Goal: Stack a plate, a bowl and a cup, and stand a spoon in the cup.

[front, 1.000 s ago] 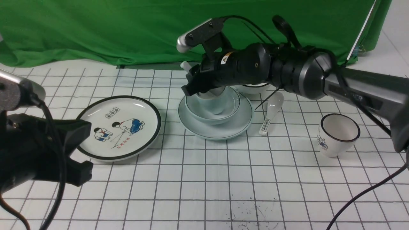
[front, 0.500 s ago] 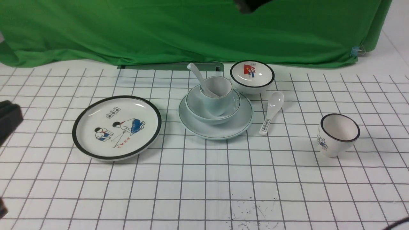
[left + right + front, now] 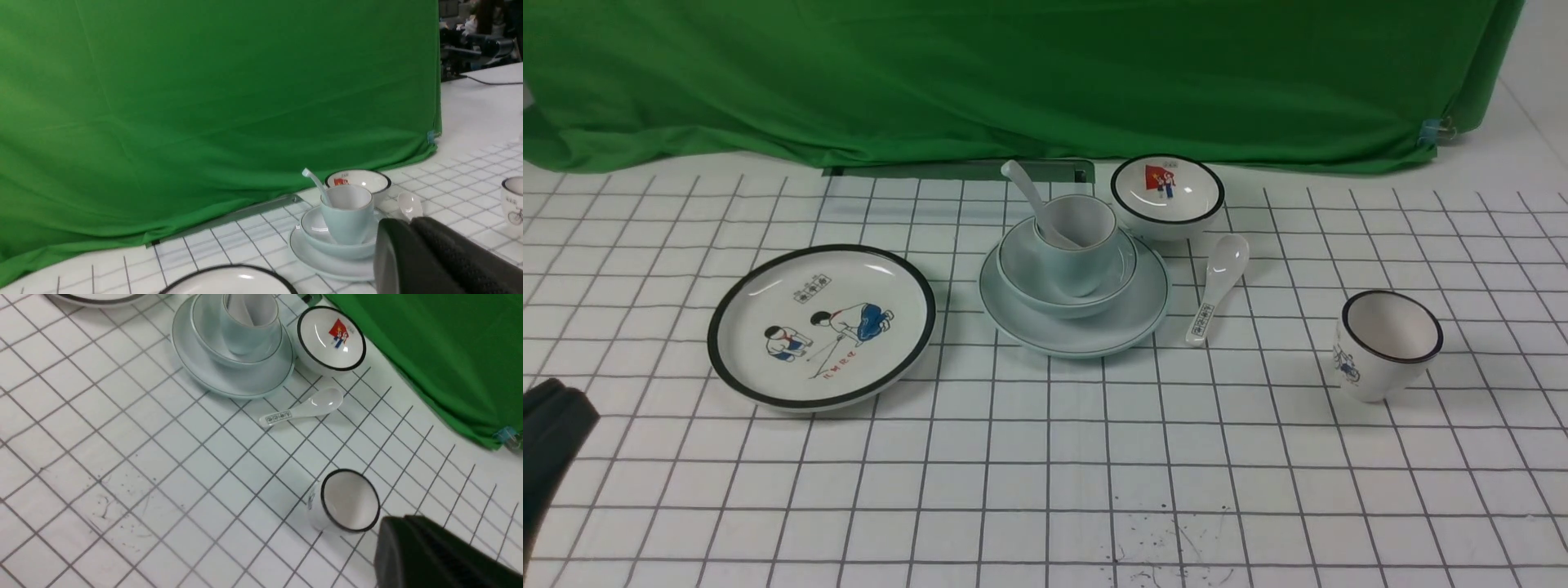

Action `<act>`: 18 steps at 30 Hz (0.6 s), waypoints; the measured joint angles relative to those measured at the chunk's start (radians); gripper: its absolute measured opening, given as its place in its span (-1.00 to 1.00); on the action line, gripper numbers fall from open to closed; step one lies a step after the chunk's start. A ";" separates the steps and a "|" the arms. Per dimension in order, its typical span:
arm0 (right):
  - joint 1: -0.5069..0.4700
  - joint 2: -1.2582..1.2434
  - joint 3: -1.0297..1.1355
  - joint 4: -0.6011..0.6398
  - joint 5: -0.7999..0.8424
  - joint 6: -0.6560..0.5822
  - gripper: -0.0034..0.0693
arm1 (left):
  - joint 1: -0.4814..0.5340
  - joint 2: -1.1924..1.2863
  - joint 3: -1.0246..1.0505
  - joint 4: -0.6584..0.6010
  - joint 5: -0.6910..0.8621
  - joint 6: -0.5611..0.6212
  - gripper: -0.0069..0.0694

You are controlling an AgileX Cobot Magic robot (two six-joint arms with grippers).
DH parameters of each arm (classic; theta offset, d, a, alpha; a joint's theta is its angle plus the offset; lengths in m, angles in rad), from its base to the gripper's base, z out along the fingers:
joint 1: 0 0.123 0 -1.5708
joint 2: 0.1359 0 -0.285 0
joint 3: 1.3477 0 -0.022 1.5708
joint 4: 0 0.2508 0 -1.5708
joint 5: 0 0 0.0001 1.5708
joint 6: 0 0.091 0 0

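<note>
The pale blue-green plate [image 3: 1086, 335] lies at the table's middle. The matching bowl [image 3: 1029, 282] sits on it, and the light-blue cup [image 3: 1086, 261] stands in the bowl. The plain spoon [image 3: 1029, 196] stands in the cup, its handle leaning up to the left. The stack also shows in the left wrist view [image 3: 347, 216] and the right wrist view [image 3: 245, 330]. My left gripper [image 3: 402, 222] is shut and empty, high at the near left [image 3: 556, 425], far from the stack. My right gripper [image 3: 398, 522] is shut and empty, high beside the white cup, and out of the front view.
A large white black-rimmed picture plate [image 3: 821, 327] lies left of the stack. A white bowl with a red picture [image 3: 1168, 192] and a printed white spoon [image 3: 1217, 286] are to its right. A white black-rimmed cup [image 3: 1384, 343] stands further right. Green cloth [image 3: 1013, 73] hangs behind.
My right arm has let go of the spoon, risen off the stack and left the front view. My left arm has drawn back to the near left corner. The spoon stays in the cup.
</note>
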 joint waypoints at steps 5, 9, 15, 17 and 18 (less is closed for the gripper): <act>0.000 -0.236 0.337 -0.001 -0.279 0.074 -0.87 | 0.000 0.000 0.001 -0.001 0.031 0.000 -0.90; 0.000 -0.362 0.584 0.000 -0.478 0.091 -0.87 | 0.000 0.000 0.001 -0.003 0.034 0.000 -0.90; 0.000 -0.416 0.829 0.000 -0.609 0.130 -0.85 | 0.000 0.000 0.001 -0.003 0.037 0.000 -0.90; 0.000 -0.416 0.882 0.000 -0.612 0.138 -0.83 | 0.000 0.000 0.001 -0.003 0.037 0.000 -0.90; 0.000 -0.416 0.887 0.000 -0.612 0.140 -0.83 | 0.000 0.000 0.001 -0.003 0.037 0.000 -0.90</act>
